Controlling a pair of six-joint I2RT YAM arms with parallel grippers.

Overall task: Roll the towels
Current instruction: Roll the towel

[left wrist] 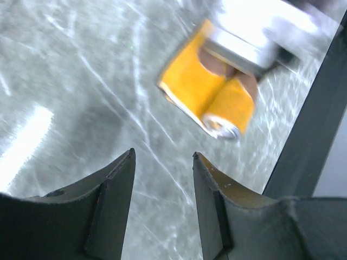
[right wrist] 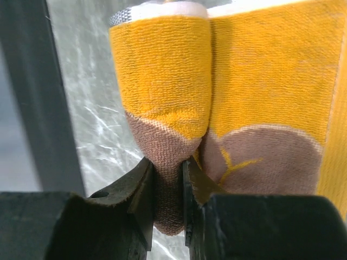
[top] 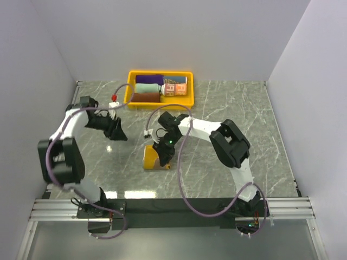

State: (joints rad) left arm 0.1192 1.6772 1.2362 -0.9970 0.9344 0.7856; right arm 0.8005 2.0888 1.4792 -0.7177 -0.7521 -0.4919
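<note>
A yellow and brown towel lies partly rolled on the marble table. In the right wrist view its rolled end [right wrist: 162,92] rises beside its flat part [right wrist: 271,108]. My right gripper [top: 161,154] [right wrist: 169,165] is shut on the brown rolled fold. My left gripper [top: 118,132] [left wrist: 162,157] is open and empty, held above the table to the left of the towel, which shows in its view [left wrist: 209,95]. Rolled purple [top: 148,79], mint [top: 147,88], maroon [top: 146,97] and lettered [top: 175,86] towels lie in the tray.
A yellow plastic tray [top: 130,86] stands at the back of the table. Grey walls close off the left, back and right sides. A black rail [top: 179,205] runs along the near edge by the arm bases.
</note>
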